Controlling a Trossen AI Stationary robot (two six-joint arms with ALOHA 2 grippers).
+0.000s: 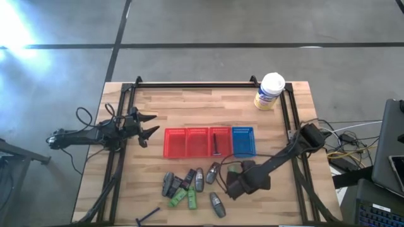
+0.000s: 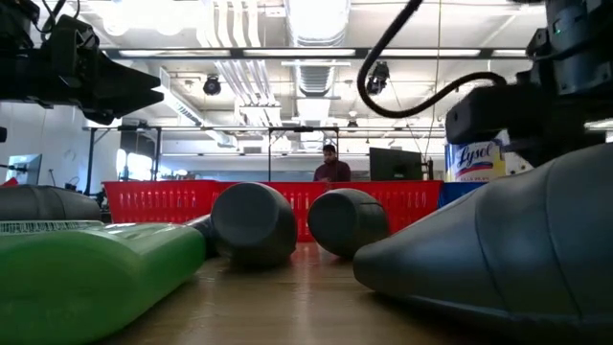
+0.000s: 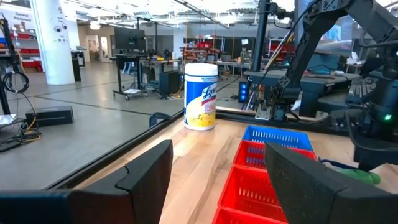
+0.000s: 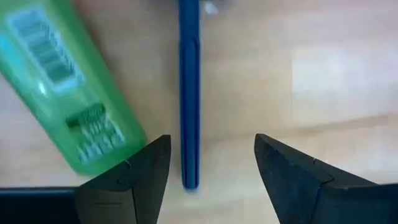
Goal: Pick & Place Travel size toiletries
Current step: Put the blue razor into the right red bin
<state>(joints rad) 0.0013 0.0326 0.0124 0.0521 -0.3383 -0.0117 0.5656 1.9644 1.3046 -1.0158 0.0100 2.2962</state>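
Observation:
The toiletries lie near the table's front edge: grey oval bottles (image 1: 199, 180), green tubes (image 1: 178, 197), a dark packet (image 1: 188, 176) and a black razor stick (image 1: 148, 216). Another stick (image 1: 216, 146) lies in the red basket. My right gripper (image 1: 227, 183) hangs low over the right end of this group. In its wrist view it (image 4: 211, 146) is open, pointing down, with its fingers on either side of a dark blue stick (image 4: 189, 112); a green tube (image 4: 68, 93) lies just beside one finger. My left gripper (image 1: 151, 124) waits open at the table's left, above the surface (image 3: 217, 155).
Three red mesh baskets (image 1: 197, 141) and a blue one (image 1: 243, 140) stand in a row at mid-table. A white-lidded yellowish tub (image 1: 269, 91) stands at the far right corner. A black frame (image 1: 208, 84) borders the table. A person (image 2: 331, 165) stands far behind.

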